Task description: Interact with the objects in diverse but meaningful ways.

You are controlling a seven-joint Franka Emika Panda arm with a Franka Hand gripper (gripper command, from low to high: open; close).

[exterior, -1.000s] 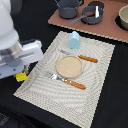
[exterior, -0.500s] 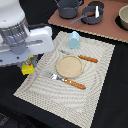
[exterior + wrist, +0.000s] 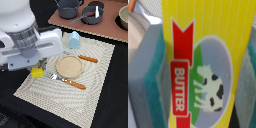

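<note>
Only our wrist view showed "BUTTER" on the yellow packet with red mark (image 3: 203, 60), pinched between our jaws; the exterior view showed its yellow corner (image 3: 37, 72).

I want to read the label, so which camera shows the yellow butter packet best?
The wrist view: the yellow butter packet fills the frame, its BUTTER label and cow readable. The exterior view shows only a small yellow block under the gripper.

the yellow packet (image 3: 203, 55) carries the word "butter" in white capitals, running lengthwise along a red ribbon-shaped band, beside a small picture of a black-and-white cow. in the exterior view nothing is sharp enough to read on any other item.
</note>
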